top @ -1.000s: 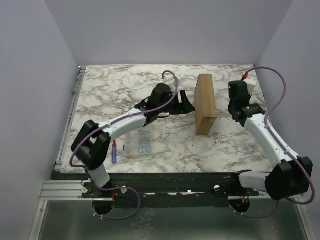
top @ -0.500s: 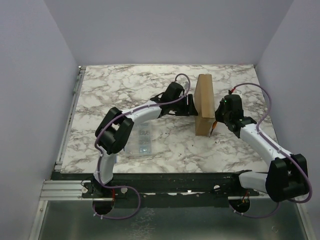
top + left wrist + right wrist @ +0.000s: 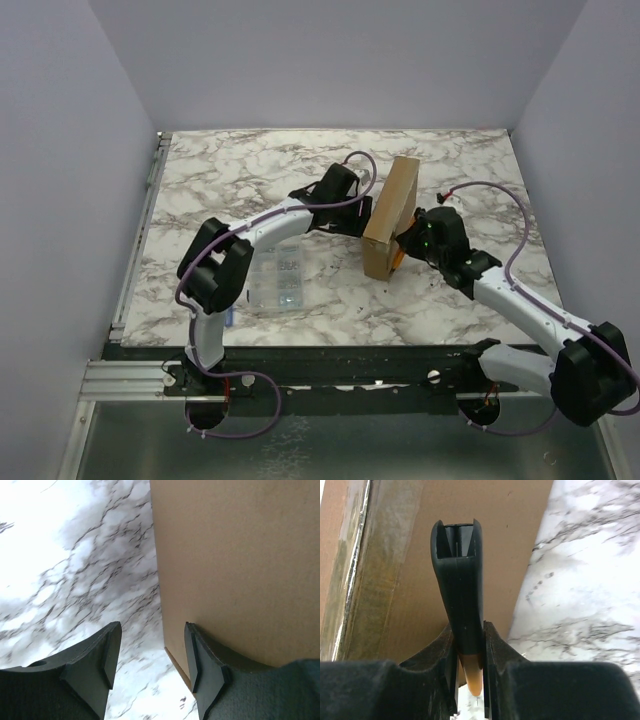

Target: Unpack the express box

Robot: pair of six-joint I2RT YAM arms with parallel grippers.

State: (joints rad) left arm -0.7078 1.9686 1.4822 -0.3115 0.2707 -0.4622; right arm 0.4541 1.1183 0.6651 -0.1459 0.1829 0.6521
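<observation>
Presumably light, stiff and smooth-faced, the express box [image 3: 390, 215] stands tilted on one long edge, mid-right on the surface [image 3: 250, 170], between both arms. Left end effector [image 3: 152, 626] is released beside its broad face; right end effector [image 3: 468, 630] is clenched on a black orange-tipped tool [image 3: 457, 580]. Grip the box across its narrow thickness at the top edge, not on the flat faces

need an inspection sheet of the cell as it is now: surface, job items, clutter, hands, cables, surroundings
Surface: marble-pattern table, nothing spilled that I can see.
Job's things: express box standing on edge, tilted; a tape strip runs along it.
Clutter: clear organizer case by the left arm, apart from the box.
Hands: left hand open at the box's broad face; right hand shut on a black tool with an orange tip, lying along the box.
Cables: purple cables loop along both arms; no snag seen.
Surroundings: plain lilac walls; metal rail at the table's left edge, dark beam at the front.
</observation>
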